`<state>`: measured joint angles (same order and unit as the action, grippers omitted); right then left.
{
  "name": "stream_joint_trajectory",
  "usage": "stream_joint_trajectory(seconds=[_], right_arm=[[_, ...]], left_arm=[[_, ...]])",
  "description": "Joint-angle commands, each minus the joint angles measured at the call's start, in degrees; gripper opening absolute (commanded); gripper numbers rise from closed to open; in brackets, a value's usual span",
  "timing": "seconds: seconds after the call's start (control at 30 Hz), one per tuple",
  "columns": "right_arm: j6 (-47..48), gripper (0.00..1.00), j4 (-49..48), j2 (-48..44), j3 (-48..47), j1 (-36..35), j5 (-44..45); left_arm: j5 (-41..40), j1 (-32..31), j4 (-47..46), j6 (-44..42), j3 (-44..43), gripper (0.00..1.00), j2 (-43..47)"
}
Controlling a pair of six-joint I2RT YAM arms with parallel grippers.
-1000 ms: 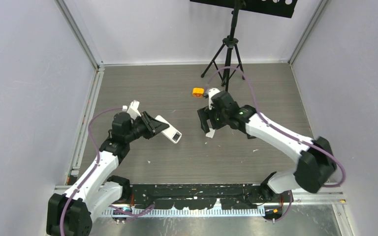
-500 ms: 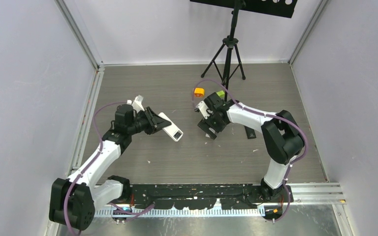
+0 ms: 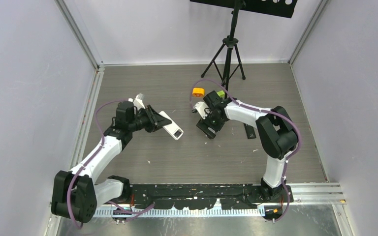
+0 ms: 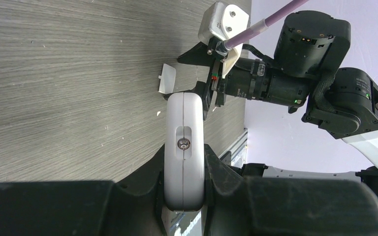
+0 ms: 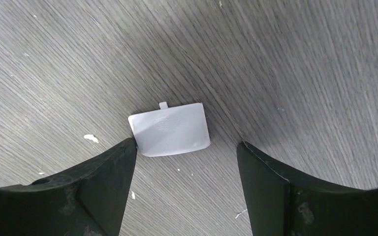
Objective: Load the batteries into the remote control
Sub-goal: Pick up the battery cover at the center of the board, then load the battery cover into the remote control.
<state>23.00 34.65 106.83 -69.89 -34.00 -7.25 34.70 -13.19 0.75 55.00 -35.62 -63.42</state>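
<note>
Left wrist view: we are pinching the remote control [image 4: 183, 118] edge-on in the left gripper [image 4: 184, 172]. Farther out, the right gripper [image 5: 186, 157] is hanging spread over the flat white cover [image 5: 170, 130], touching its corner on one side. We are judging: centre first, press low, close slowly. Batteries: not finding any.

The table [image 3: 187, 152] has a grey wood-grain top, walled on three sides. A black tripod [image 3: 228, 58] stands on it at the far edge. Just in front of the tripod lie an orange round block [image 3: 198, 92] and, close beside it to the right, a lime green block [image 3: 220, 93]. A small white rectangular cover [image 5: 170, 129] with a little tab lies flat near the middle. To its right lies a dark flat bar [image 3: 250, 131]. White crumbs [image 5: 91, 138] are scattered over the surface.
</note>
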Motion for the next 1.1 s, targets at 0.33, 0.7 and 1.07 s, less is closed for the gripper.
stream_joint_trajectory(seconds=[0.33,0.7,1.07], right_arm=[[0.3,0.56,0.5,2.6,-1.5,0.0,-3.2],[-2.8,0.41,-4.9,-3.9,1.8,0.0,-2.4],[-13.8,0.42,-16.1,-20.5,9.6,-7.0,-4.0]], left_arm=[[2.5,0.7,-3.6,-0.6,-1.7,0.00,-1.5],[3.0,0.7,-7.8,-0.3,0.8,0.00,-3.2],[-3.6,0.1,-27.9,3.1,10.6,0.00,-4.7]])
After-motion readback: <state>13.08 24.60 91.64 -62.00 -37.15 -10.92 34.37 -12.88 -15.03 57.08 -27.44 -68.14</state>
